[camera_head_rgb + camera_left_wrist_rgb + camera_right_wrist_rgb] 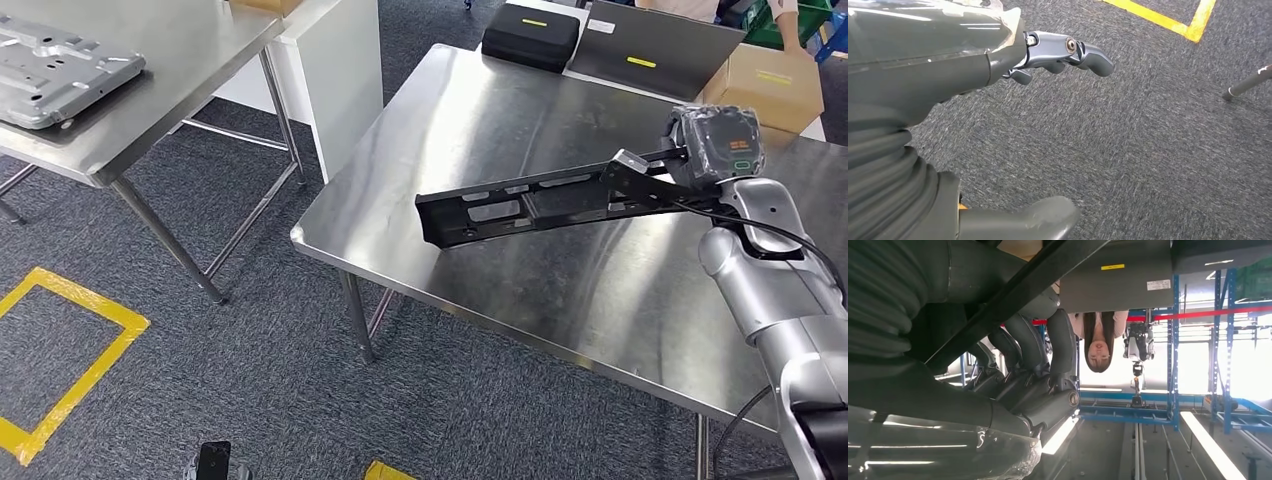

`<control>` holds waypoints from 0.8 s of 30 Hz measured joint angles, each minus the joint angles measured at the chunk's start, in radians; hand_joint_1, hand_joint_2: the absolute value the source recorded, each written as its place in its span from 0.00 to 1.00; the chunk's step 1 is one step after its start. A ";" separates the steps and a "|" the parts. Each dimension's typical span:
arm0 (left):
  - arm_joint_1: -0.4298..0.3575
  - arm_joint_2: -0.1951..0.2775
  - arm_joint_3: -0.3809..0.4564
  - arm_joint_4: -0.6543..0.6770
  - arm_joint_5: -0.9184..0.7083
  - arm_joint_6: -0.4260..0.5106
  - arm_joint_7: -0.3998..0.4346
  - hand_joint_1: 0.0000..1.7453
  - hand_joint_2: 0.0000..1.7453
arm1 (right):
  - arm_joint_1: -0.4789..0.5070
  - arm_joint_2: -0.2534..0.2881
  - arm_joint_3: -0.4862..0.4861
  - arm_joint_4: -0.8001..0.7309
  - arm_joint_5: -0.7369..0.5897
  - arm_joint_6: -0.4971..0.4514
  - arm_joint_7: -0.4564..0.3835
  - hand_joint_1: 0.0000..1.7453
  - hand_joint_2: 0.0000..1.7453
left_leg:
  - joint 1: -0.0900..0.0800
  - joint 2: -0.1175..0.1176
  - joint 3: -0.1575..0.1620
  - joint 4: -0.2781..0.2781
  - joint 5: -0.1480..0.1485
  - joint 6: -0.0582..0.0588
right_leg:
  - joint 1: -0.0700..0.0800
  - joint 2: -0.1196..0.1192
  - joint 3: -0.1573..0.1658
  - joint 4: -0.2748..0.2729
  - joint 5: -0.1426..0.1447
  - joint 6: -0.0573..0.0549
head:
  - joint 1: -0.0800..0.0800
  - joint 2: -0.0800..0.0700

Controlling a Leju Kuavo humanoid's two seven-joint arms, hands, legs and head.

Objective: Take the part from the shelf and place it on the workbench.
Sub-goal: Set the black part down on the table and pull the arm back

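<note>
Here the right hand (700,150) grips one end of the part (540,203), a long black metal bracket with slotted cut-outs, and holds it over the steel workbench (480,110). From the hand the part runs out toward nine o'clock, its far end dipping slightly and lying close above the workbench's surface near the front edge; whether that end touches the steel cannot be told. In the right wrist view the dark fingers (1028,345) are curled around the black bar of the part (1013,295), which crosses the picture on a slant, and a person (1099,340) stands beyond the hand in front of blue racking (1173,340). The silver right arm (770,290) rises from the five o'clock corner of the head view. At twelve o'clock on the workbench lies a black case (531,37), with a dark flat panel (655,45) beside it and a cardboard box (765,85) toward one o'clock. At ten o'clock stands a second steel table (190,60) bearing a grey pressed-metal plate (60,75). Yellow tape (70,350) marks a square on the dark carpet at eight o'clock. The left hand (998,125) hangs over the carpet with its fingers (1063,52) spread apart and holding nothing.
</note>
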 joint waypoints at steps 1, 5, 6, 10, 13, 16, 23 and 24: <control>0.000 0.000 0.000 0.000 0.000 0.000 0.000 0.00 1.00 | -0.002 0.000 0.000 0.000 0.000 0.000 0.001 0.87 1.00 | -0.003 0.002 -0.001 0.002 -0.001 -0.002 | 0.004 -0.006 0.034 -0.063 0.020 -0.002 | 0.000 0.000; 0.000 0.000 0.000 0.000 0.000 0.001 -0.001 0.00 1.00 | -0.003 0.000 0.000 0.000 -0.001 0.000 0.003 0.87 1.00 | -0.009 0.007 -0.007 0.007 -0.003 -0.013 | 0.006 -0.004 0.061 -0.120 0.043 -0.022 | -0.002 0.000; 0.000 0.001 0.000 0.000 0.000 0.002 -0.002 0.00 1.00 | -0.003 0.000 0.000 0.000 -0.001 0.000 0.003 0.87 1.00 | -0.008 0.004 -0.010 0.014 -0.010 -0.018 | 0.001 -0.002 0.063 -0.122 0.046 -0.027 | -0.003 0.000; 0.001 0.001 0.000 0.000 0.000 0.003 -0.003 0.00 1.00 | -0.004 0.003 0.002 -0.001 0.000 0.000 0.004 0.87 1.00 | 0.008 -0.012 -0.097 0.214 -0.123 -0.047 | -0.011 0.003 0.065 -0.124 0.051 -0.044 | -0.009 0.000; 0.001 0.002 0.000 0.000 0.000 0.003 -0.003 0.00 1.00 | -0.002 0.005 0.005 0.000 0.000 0.000 0.004 0.87 1.00 | 0.024 -0.013 -0.126 0.274 -0.122 -0.061 | -0.013 0.011 0.064 -0.124 0.051 -0.045 | -0.009 0.000; 0.001 0.004 0.000 0.000 0.000 0.004 -0.003 0.00 1.00 | -0.004 0.006 0.006 0.000 0.000 0.000 0.005 0.87 1.00 | 0.036 -0.025 -0.032 0.082 -0.031 -0.068 | -0.016 0.023 0.064 -0.121 0.049 -0.038 | -0.009 0.000; -0.001 0.003 0.000 0.000 0.002 0.004 -0.005 0.00 1.00 | -0.011 0.003 0.005 0.000 0.001 0.000 0.008 0.87 1.00 | 0.021 -0.021 0.003 -0.002 -0.001 -0.020 | -0.012 0.020 0.021 -0.067 0.021 -0.001 | -0.006 0.000; -0.002 0.004 0.000 0.000 0.002 0.004 -0.006 0.00 1.00 | -0.011 0.002 0.005 0.000 0.001 0.000 0.008 0.87 1.00 | 0.020 -0.018 0.003 -0.004 0.001 -0.014 | -0.012 0.014 -0.009 -0.004 -0.008 -0.005 | -0.004 0.000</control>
